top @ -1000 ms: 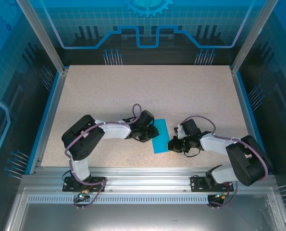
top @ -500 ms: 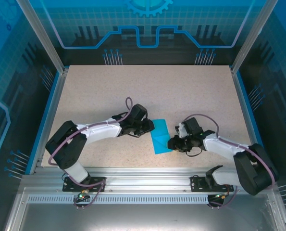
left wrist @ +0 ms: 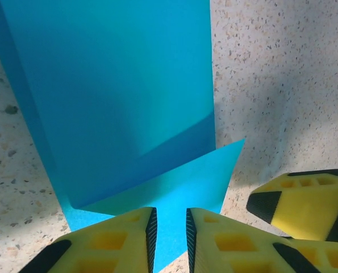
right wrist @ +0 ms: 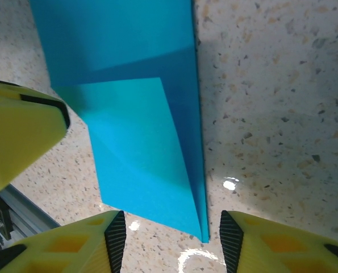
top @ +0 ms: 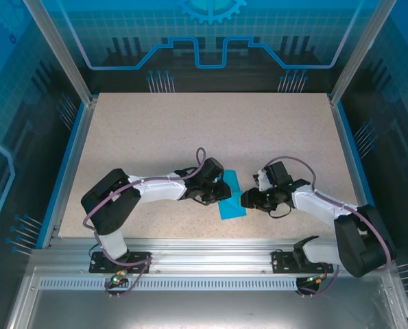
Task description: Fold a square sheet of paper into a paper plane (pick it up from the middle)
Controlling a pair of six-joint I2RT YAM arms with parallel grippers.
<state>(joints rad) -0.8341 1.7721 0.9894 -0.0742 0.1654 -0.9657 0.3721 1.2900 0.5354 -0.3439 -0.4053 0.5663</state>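
Right end effector (right wrist: 170,230) sat half open, holding nothing; left end effector (left wrist: 170,227) barely cracked, over my folded paper (left wrist: 117,85).

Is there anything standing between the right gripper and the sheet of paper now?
Nothing visible does. The partly folded sheet of paper lies directly ahead of the open right gripper, its near edge between the fingertips. The left gripper is at the paper's other side, not in between.

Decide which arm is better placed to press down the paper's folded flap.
Probably the left: the left gripper sits narrowly parted over the folded flap of the paper. The right gripper stands half open, straddling a corner.
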